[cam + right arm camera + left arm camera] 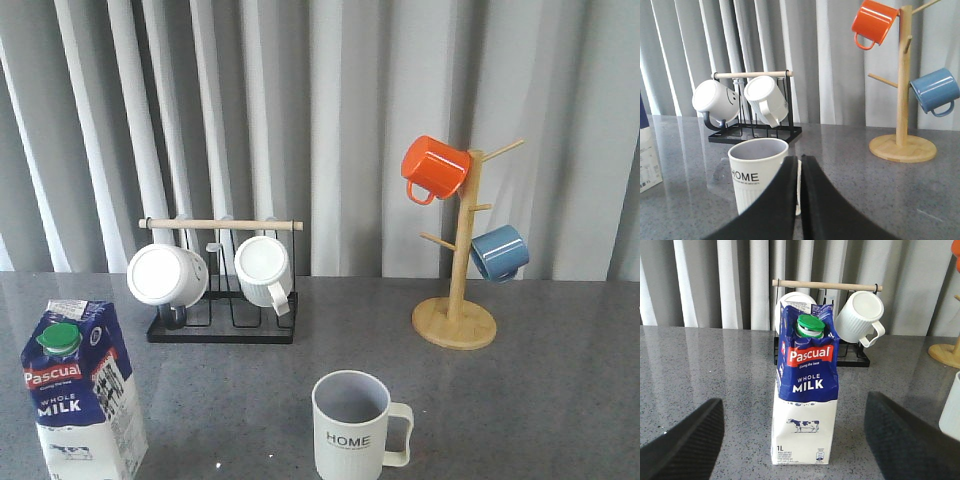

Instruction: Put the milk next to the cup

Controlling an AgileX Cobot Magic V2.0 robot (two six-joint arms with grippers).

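Note:
The milk (80, 395) is a blue and white carton with a green cap, upright at the table's front left. It also shows in the left wrist view (807, 390). The cup (352, 425), a pale ribbed mug marked "HOME", stands at the front centre, handle to the right, well apart from the milk. My left gripper (793, 400) is open, its fingers spread wide to either side of the carton and short of it. My right gripper (800, 159) is shut and empty, just in front of the cup (757, 172), covering its handle side. Neither gripper shows in the front view.
A black wire rack (222, 325) with a wooden bar holds two white mugs (168, 274) at the back left. A wooden mug tree (455, 322) at the back right carries an orange mug (435, 166) and a blue mug (499, 252). Grey curtains hang behind.

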